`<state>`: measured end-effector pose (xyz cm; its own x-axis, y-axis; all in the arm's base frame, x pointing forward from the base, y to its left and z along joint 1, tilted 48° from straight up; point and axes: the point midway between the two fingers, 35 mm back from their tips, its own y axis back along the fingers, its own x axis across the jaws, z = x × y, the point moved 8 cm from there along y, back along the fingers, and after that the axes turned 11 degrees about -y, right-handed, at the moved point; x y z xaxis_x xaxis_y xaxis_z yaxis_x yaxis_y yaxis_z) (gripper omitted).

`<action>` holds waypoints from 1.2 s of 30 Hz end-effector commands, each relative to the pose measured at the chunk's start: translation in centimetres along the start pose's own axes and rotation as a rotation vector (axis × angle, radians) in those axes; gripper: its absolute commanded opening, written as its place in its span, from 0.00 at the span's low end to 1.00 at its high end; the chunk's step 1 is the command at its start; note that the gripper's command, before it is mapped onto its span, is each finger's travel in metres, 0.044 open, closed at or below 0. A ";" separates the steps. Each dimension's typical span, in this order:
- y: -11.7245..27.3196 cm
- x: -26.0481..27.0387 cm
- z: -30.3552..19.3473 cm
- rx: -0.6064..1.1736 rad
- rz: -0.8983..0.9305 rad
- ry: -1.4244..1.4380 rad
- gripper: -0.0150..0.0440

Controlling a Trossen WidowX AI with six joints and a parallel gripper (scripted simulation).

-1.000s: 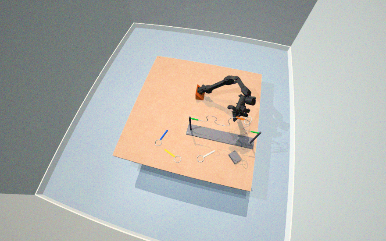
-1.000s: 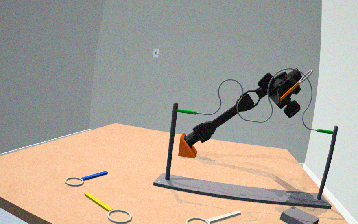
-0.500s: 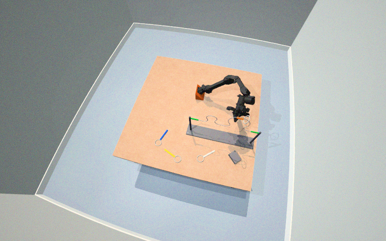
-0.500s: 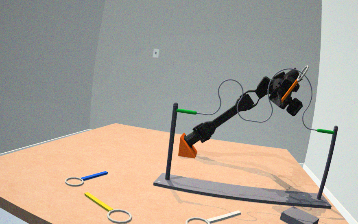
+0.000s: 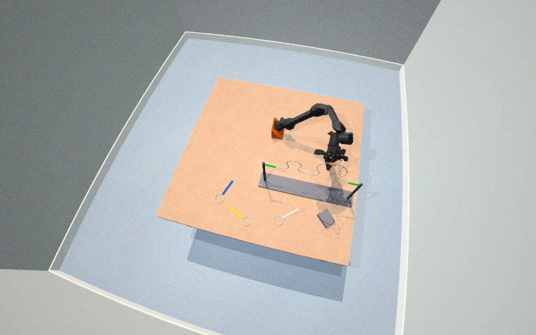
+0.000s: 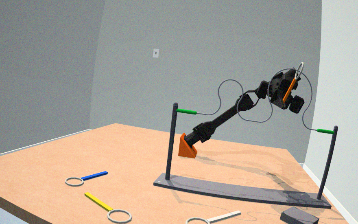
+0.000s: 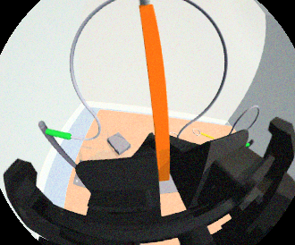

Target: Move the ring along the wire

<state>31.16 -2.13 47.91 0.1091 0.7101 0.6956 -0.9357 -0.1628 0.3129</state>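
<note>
My gripper (image 5: pixel 332 160) (image 6: pixel 283 95) (image 7: pixel 155 136) is shut on the orange handle (image 5: pixel 334 164) (image 6: pixel 289 89) (image 7: pixel 156 89), which points steeply upward. Its grey ring (image 5: pixel 335 165) (image 6: pixel 299 70) sits at the top of the thin grey wire's (image 5: pixel 299 169) (image 6: pixel 230 80) (image 7: pixel 74 67) last high arch, on the right-post side. I cannot tell whether ring and wire touch. The right green part (image 5: pixel 353 183) (image 6: pixel 325 130) (image 7: pixel 57 133) lies lower, by the right post (image 5: pixel 354 191) (image 6: pixel 327 164). The left green part (image 5: pixel 270 165) (image 6: pixel 186 111) is by the left post (image 5: pixel 264 171) (image 6: pixel 171 144). In the wrist view the ring is cut off at the top.
The posts stand on a long dark base (image 5: pixel 299 187) (image 6: pixel 230 190). In front lie a blue-handled ring (image 5: pixel 227 187) (image 6: pixel 93 175), a yellow-handled ring (image 5: pixel 235 212) (image 6: pixel 98 201), a white-handled ring (image 5: pixel 290 214) (image 6: pixel 225 216) and a grey block (image 5: pixel 326 218) (image 6: pixel 298 215) (image 7: pixel 119 142). The arm's orange mount (image 5: pixel 278 128) (image 6: pixel 186 147) is behind.
</note>
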 end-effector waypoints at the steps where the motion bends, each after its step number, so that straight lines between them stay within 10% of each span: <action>1: 0.0 0.0 -0.1 0.002 0.022 -0.043 0.00; 36: -0.2 0.4 -0.5 -0.012 0.216 -0.439 0.00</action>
<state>31.28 -1.53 47.87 0.0450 0.3373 0.9403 -0.9562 -0.2579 0.1383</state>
